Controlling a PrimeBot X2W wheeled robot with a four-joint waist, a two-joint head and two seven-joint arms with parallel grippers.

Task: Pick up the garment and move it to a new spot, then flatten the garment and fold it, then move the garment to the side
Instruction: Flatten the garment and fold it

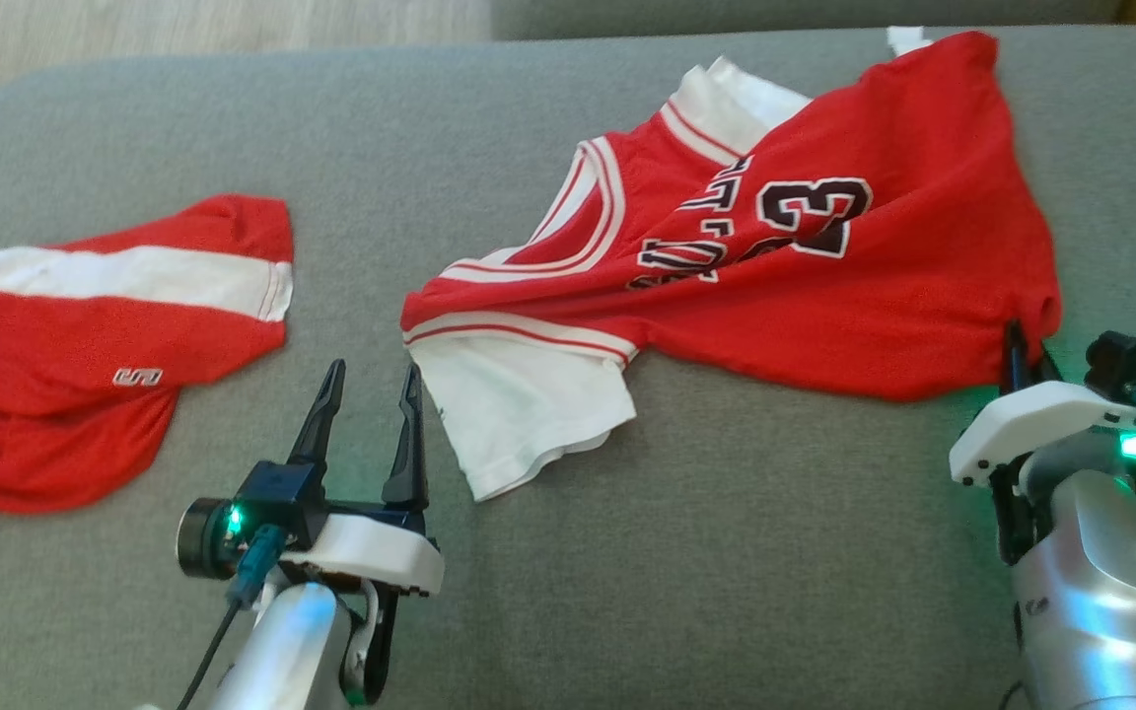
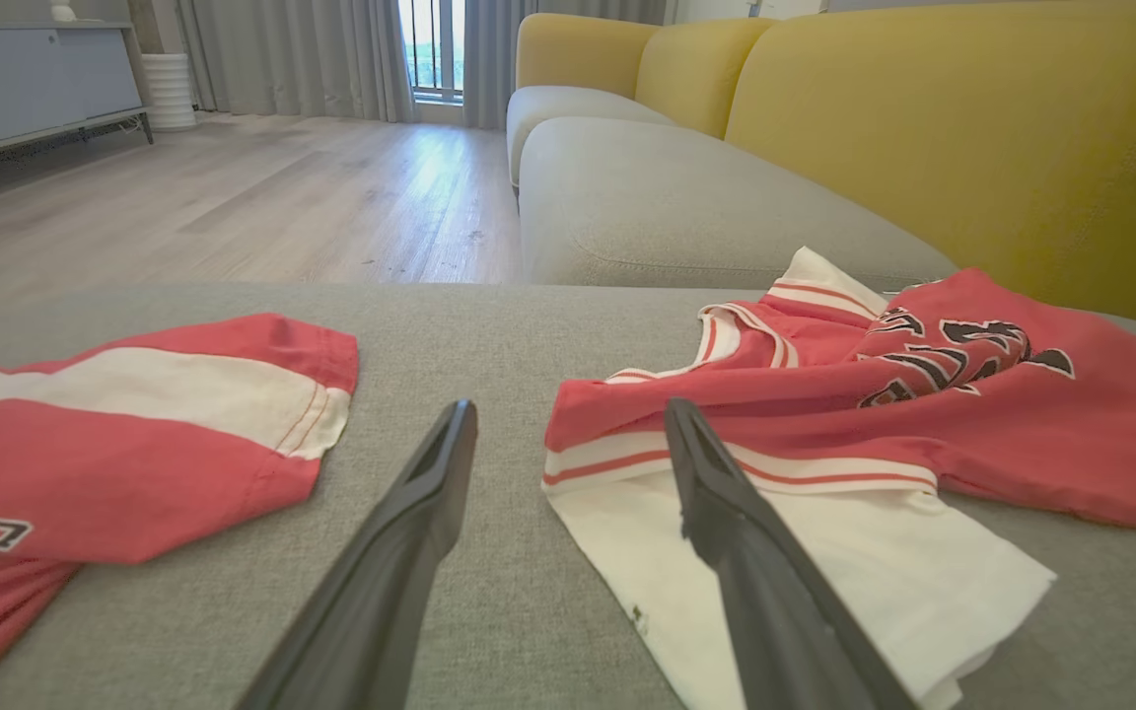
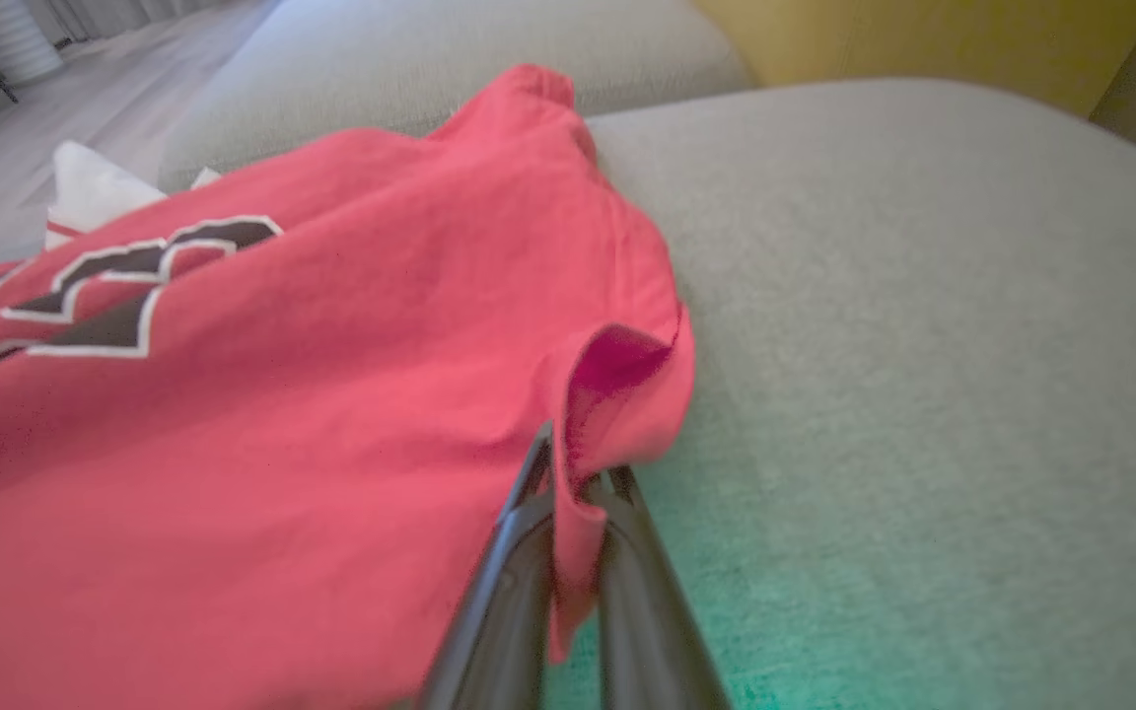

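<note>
Head view shows the jersey (image 1: 824,266), red with white sleeves and a dark number 23, lying rumpled on the grey cushion (image 1: 726,552), toward its far right. One white sleeve (image 1: 519,414) lies spread out at the jersey's near left end. The right gripper (image 1: 1019,335) sits at the jersey's near right corner. In the right wrist view its fingers are closed on the red hem (image 3: 627,375), a fold of cloth pinched between them and the fabric just above raised in a small ridge. The left gripper (image 1: 374,370) has its jaws wide apart and holds nothing, its tips just beside the sleeve's left edge. In the left wrist view one finger overlaps the sleeve, but I cannot tell whether it touches. A second garment (image 1: 85,335), red and white, lies at the cushion's left, well apart from the jersey. The left wrist view also shows a yellow sofa (image 2: 923,128) and a wooden floor (image 2: 233,197) beyond.
</note>
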